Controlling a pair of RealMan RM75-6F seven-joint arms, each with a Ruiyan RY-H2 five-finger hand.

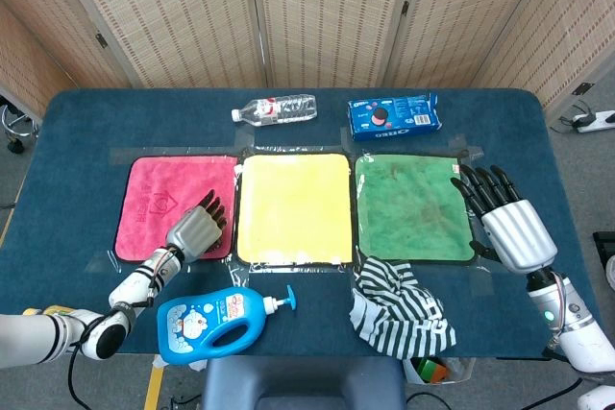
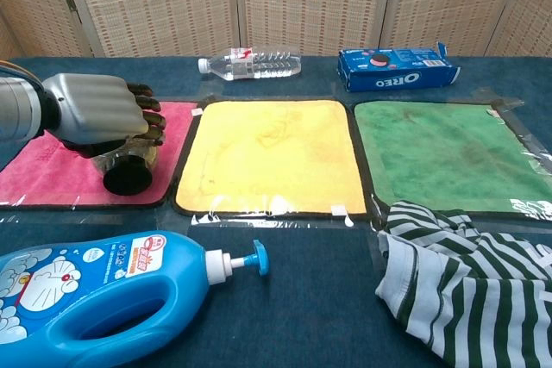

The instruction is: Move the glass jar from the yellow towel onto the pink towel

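So your left hand is wrapped over the glass jar, holding it from above with the dark lid end poking out underneath, down at the near right corner of the pink towel. The yellow towel sits just beside it. Your right hand hovers with fingers spread, holding nothing, by the green towel.

We record bright, even overhead light in both views. Shadows soft and short, tucked under left hand and blue detergent bottle. Mild sheen on tape strips at 6 o'clock of yellow towel. Head view sharp throughout; chest view slightly soft at 7 o'clock, with slight edge distortion.
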